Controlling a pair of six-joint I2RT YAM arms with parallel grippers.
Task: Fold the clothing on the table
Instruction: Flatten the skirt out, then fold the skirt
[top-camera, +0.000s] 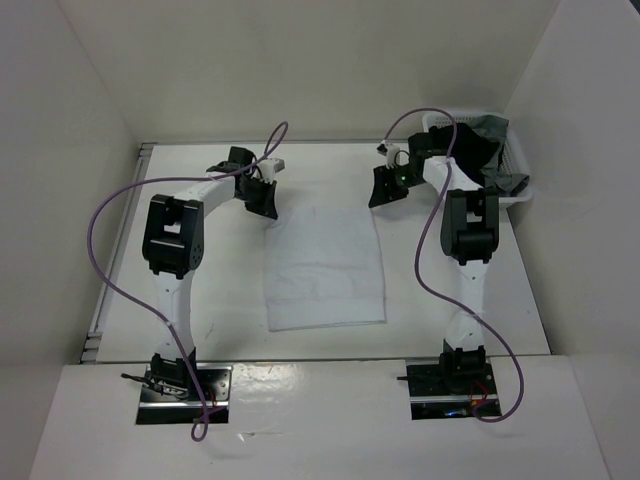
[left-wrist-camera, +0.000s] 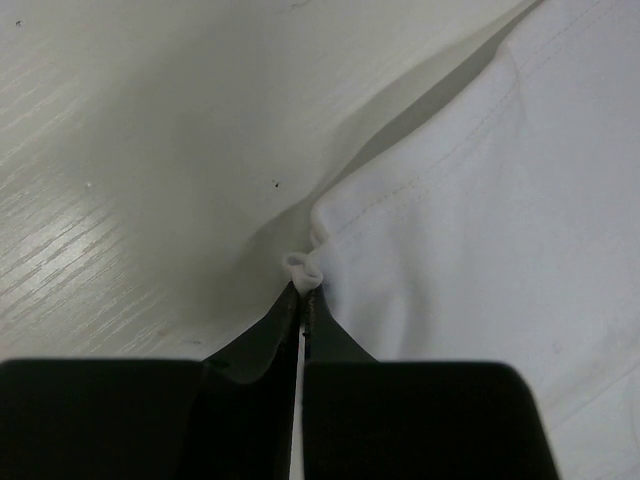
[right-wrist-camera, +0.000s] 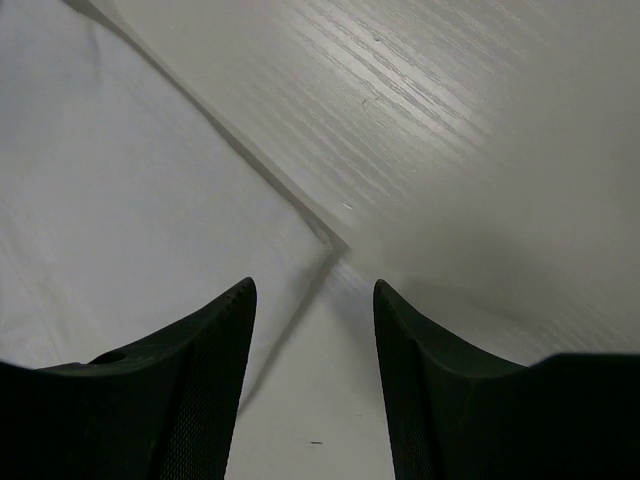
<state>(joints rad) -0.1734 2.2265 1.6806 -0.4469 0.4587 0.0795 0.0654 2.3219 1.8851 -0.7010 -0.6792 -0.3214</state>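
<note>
The clothing (top-camera: 325, 268) is thin, soft white cloth, matt, with fine stitched seams. The table (top-camera: 220, 290) is matt white, with a faint wood-grain texture and a soft sheen. A thin metal rail (top-camera: 118, 250) edges it. The right gripper (right-wrist-camera: 314, 285) is matt black plastic, its pads (right-wrist-camera: 205, 410) finely stippled. The basket (top-camera: 519, 160) is white plastic.

This looks like a robot lab, set up as a small test booth. A big flat white table (top-camera: 330, 170) sits inside plain white walls (top-camera: 300, 60) that close it in on three sides. Two black and white robot arms stand at its near edge, the left arm (top-camera: 175, 235) and the right arm (top-camera: 468, 225), each fixed on a shiny metal plate (top-camera: 218, 385). Long purple cables (top-camera: 92, 235) loop from them. A white plastic basket (top-camera: 521, 160) of dark clothes (top-camera: 478, 135) sits in the far right corner.
</note>
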